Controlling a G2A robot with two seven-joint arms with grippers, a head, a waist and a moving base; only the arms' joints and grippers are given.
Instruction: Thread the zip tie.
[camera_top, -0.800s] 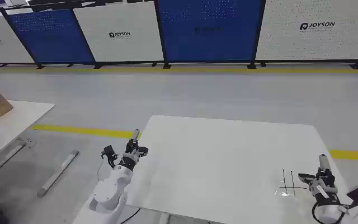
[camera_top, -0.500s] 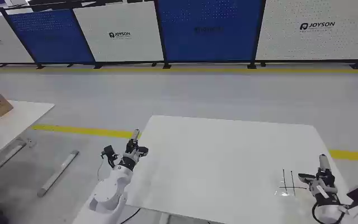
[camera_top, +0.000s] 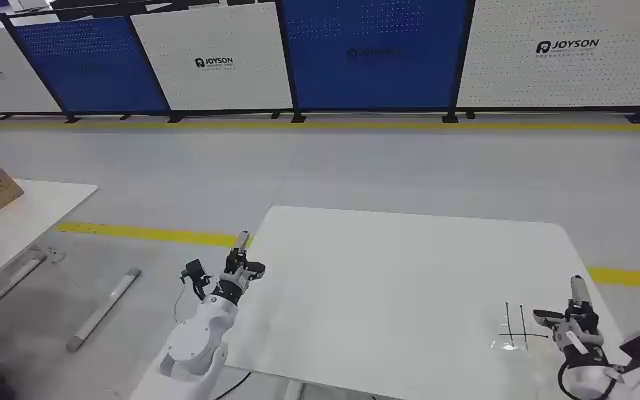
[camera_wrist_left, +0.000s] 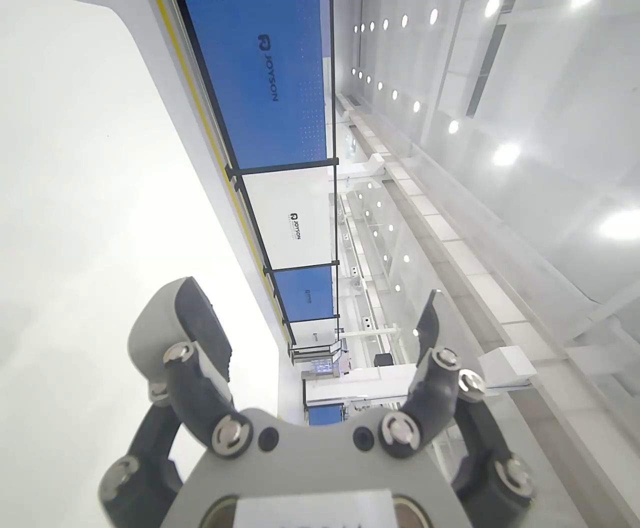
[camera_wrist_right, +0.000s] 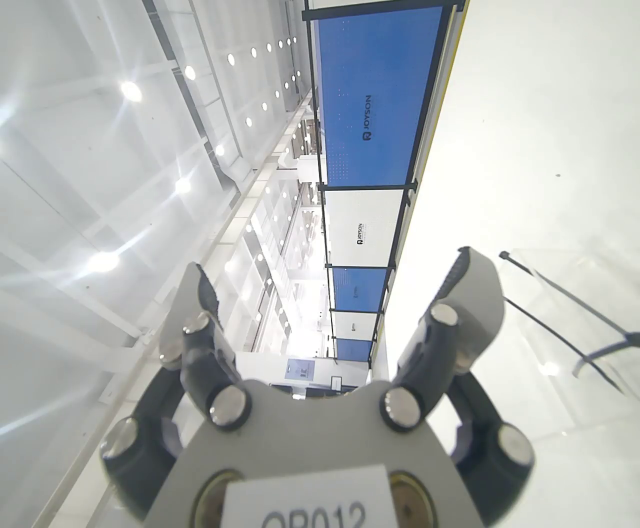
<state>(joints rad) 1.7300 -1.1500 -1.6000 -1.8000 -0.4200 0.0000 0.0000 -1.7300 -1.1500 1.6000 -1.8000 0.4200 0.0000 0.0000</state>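
We count three black zip ties (camera_top: 523, 333), two lying side by side and a third crossing them. They rest on a clear sheet (camera_wrist_right: 550, 410) on the white worktop (camera_top: 400, 290), just beside the right claw (camera_top: 560, 303) on the side that faces the left claw (camera_top: 248, 255), and they touch neither of its fingers. Both claws, two in all, stand released with fingers spread and nothing between them, and the left claw sits well apart from the ties at the worktop's opposite edge.

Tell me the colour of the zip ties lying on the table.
The zip ties are black; the right wrist view shows them best.
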